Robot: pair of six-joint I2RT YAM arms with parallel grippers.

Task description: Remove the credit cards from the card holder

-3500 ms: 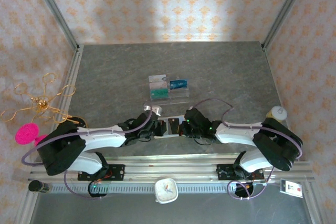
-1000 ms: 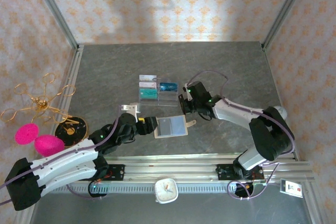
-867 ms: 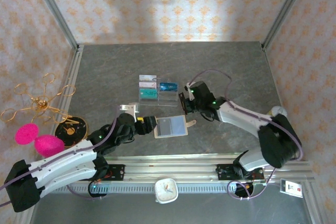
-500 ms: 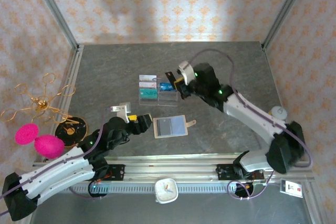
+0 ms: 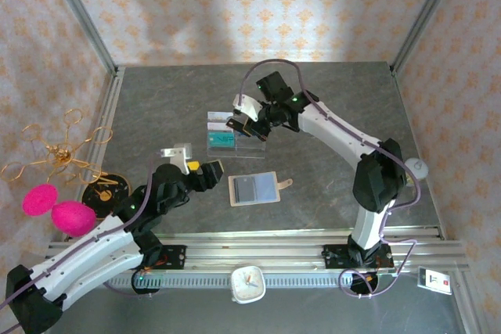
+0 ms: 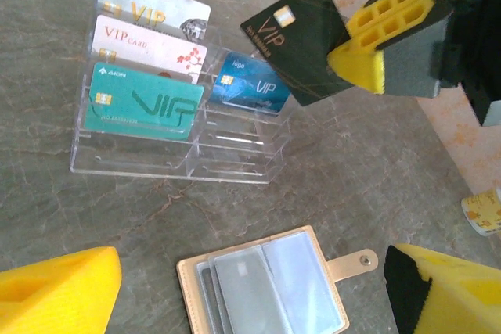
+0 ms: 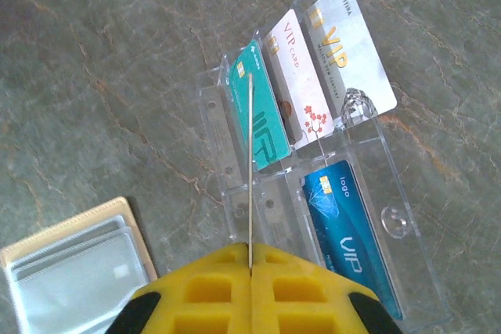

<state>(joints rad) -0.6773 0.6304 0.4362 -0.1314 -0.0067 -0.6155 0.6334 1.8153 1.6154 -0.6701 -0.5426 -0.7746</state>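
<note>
Flat open on mottled grey tabletop [image 5: 156, 99]: small beige leather-like card holder [image 5: 254, 188]. Pinched in yellow honeycomb fingers [image 7: 196, 279] of right gripper [image 7: 250, 249], over ridged clear acrylic tray [image 6: 235, 171]: thin glossy black credit card [image 6: 293, 41]. Left gripper [image 5: 205, 170] spread wide, near the holder.

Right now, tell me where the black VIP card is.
Left wrist view, upper centre: the black VIP card is pinched in the right gripper, held in the air over the clear tray, just beside the blue card.

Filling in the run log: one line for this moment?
right gripper: shut on dark card, over clear tray | left gripper: open, empty | card holder: open on table
</note>
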